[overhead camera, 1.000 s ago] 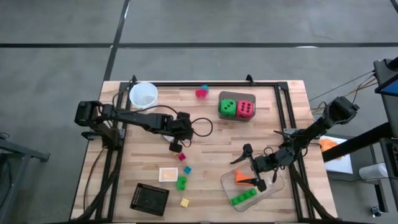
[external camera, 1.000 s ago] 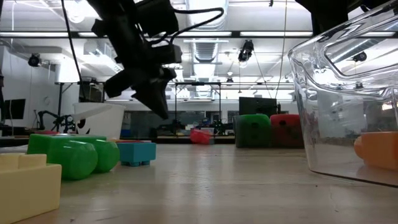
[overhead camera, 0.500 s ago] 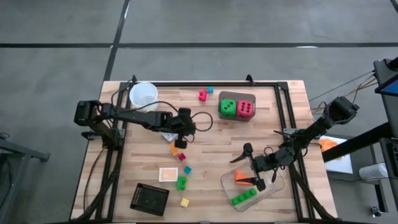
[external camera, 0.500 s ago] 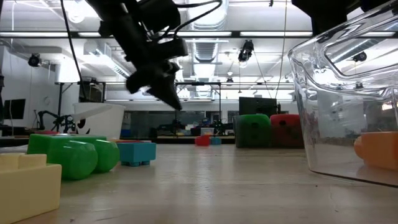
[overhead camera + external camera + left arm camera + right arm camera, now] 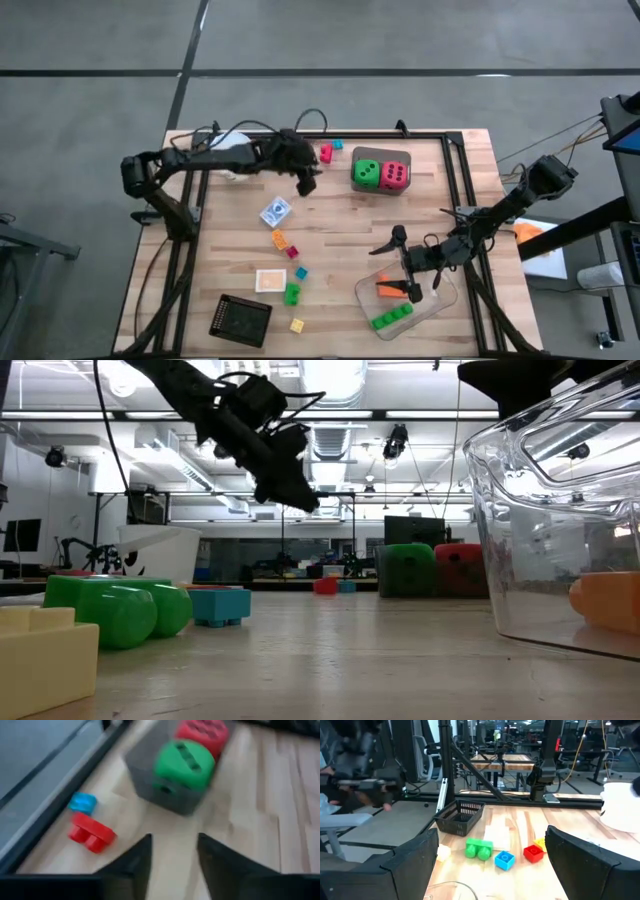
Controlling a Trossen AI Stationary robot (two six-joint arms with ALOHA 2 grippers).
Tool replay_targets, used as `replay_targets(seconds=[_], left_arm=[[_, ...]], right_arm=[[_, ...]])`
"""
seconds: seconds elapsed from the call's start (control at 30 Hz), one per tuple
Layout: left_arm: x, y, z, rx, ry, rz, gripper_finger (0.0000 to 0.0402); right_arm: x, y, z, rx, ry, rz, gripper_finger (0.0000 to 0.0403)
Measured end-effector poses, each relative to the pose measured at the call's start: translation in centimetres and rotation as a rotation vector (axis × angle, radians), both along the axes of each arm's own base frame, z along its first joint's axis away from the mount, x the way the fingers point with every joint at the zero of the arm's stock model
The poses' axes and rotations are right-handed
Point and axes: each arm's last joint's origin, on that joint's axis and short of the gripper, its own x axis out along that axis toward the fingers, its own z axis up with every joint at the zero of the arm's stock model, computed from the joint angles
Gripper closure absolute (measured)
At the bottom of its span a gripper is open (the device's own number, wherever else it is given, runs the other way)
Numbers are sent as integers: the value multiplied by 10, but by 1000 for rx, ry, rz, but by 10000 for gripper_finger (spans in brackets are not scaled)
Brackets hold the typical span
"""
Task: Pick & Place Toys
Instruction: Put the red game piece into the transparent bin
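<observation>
Status: early stage. The surface [image 5: 470, 190] fills the centre of the high view. The clear tray [image 5: 445, 296], at lower right of that view, holds only two toys: an orange wedge [image 5: 390, 289] and a green brick [image 5: 391, 317].

Remaining toys, largest first:
- The green die [image 5: 365, 172] and the pink-red die [image 5: 395, 174] sit touching each other at upper centre.
- A red brick [image 5: 326, 153] and a small blue brick [image 5: 337, 145] lie just left of the dice, near the top edge.
- An orange brick [image 5: 280, 240], a small red brick [image 5: 292, 252], a second blue brick [image 5: 301, 272], a second green brick [image 5: 291, 293] and a yellow brick [image 5: 297, 325] form a loose column at lower centre-left.

The left gripper [image 5: 306, 180] is raised above the surface at upper centre, near the red brick; its fingers are parted and hold nothing. The right gripper [image 5: 407, 272] hovers over the tray, fingers spread wide and empty.

Judgement: most toys are yet to be placed; the red brick is the likely next pick.
</observation>
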Motion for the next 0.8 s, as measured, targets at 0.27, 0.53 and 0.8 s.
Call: replay_targets(seconds=[0.27,0.53,0.8], left_arm=[[17,41,19,-104,-6,142,82],[62,80,9,-134,188,299,67],[85,117,-24,-233,288,413,100]], right_arm=[[0,-1,-2,-11,13,-32,46],[0,-2,-4,5,32,-70,46],[0,-3,-5,9,48,-82,46]])
